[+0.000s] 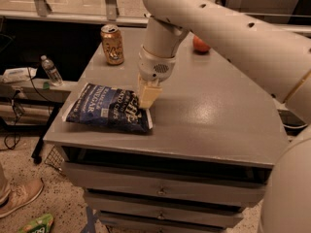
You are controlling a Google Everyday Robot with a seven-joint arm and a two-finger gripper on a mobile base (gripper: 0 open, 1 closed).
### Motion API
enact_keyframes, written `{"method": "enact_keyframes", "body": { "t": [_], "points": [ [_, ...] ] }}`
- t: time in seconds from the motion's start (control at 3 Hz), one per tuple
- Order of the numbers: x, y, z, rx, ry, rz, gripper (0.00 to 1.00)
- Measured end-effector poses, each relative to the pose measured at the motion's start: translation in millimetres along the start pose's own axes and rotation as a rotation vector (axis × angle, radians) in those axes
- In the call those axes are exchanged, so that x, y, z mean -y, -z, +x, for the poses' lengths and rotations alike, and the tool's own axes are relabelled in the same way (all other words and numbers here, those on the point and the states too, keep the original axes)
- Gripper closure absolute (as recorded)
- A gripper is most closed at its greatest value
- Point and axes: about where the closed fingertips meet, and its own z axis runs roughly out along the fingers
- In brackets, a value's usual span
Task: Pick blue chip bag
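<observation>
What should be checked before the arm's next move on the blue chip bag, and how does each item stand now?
1. Right target: the gripper is down at the right end of the blue chip bag: ok.
2. Bag secured in the gripper: cannot tell.
3. Bag off the table: not ok, it lies on it near the front left edge.
4. Way up free of the can: ok, it stands upright behind the bag, apart from it.
5. Round orange thing out of the way: ok, it sits at the back, beyond the arm.
</observation>
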Motion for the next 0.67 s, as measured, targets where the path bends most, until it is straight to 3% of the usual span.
{"method": "enact_keyframes", "body": {
  "t": [0.33, 0.67],
  "points": [
    [13, 22, 2, -0.025, 0.003, 0.053, 1.0],
    [25, 56, 4, -0.065, 0.01, 0.143, 1.0]
  ]
}}
